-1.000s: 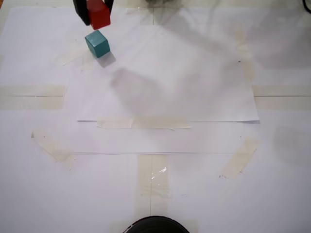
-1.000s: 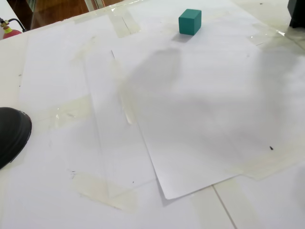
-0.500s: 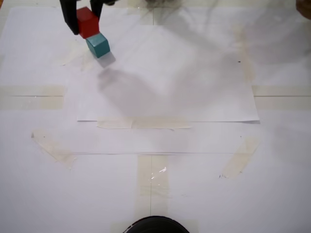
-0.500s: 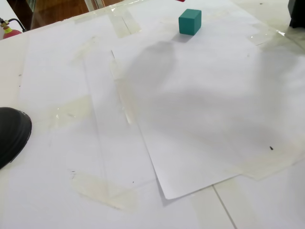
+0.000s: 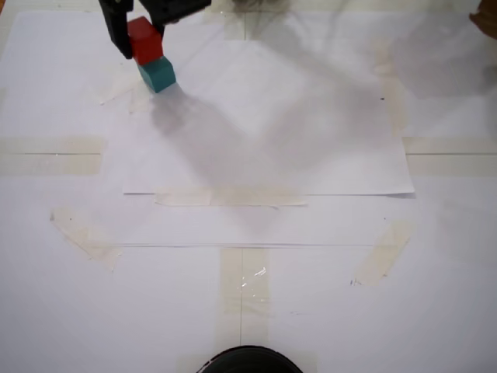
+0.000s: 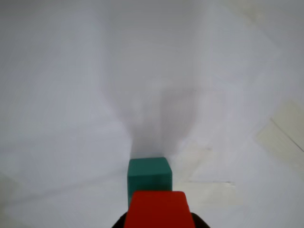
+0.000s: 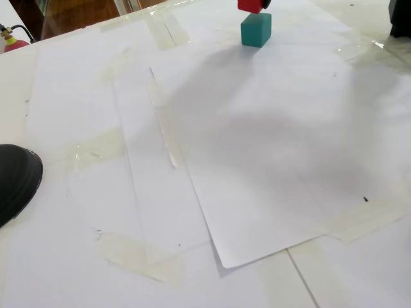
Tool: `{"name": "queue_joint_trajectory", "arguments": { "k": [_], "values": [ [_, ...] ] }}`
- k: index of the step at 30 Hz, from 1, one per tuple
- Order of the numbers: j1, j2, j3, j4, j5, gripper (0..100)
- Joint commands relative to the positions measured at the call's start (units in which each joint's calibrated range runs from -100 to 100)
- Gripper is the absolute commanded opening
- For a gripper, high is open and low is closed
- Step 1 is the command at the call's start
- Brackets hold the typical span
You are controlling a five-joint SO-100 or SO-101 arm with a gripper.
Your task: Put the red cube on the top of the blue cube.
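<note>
My black gripper point(image 5: 144, 33) is shut on the red cube point(image 5: 144, 39) at the top left of a fixed view. The red cube hangs directly over the teal blue cube point(image 5: 158, 74), which stands on the white paper. I cannot tell whether the two cubes touch or a thin gap remains. In the wrist view the red cube point(image 6: 159, 210) fills the bottom edge between dark fingertips point(image 6: 119, 222), with the blue cube point(image 6: 149, 175) just beyond it. In another fixed view the red cube point(image 7: 252, 5) sits at the top edge, right above the blue cube point(image 7: 256, 29).
White paper sheets point(image 5: 264, 140) are taped down over the table with strips of tape point(image 5: 231, 199). A black rounded object point(image 5: 248, 361) sits at the near edge, and also shows in a fixed view point(image 7: 16, 179). A dark object point(image 7: 401, 16) stands at the far right.
</note>
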Motion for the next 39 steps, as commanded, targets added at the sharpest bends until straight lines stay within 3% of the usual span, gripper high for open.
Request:
{"name": "queue_joint_trajectory", "arguments": {
  "k": [1,39],
  "values": [
    [-0.44,0.11,0.50,-1.80,-0.49,9],
    [-1.27,2.94,0.14,-2.78,-1.61,9]
  ]
}}
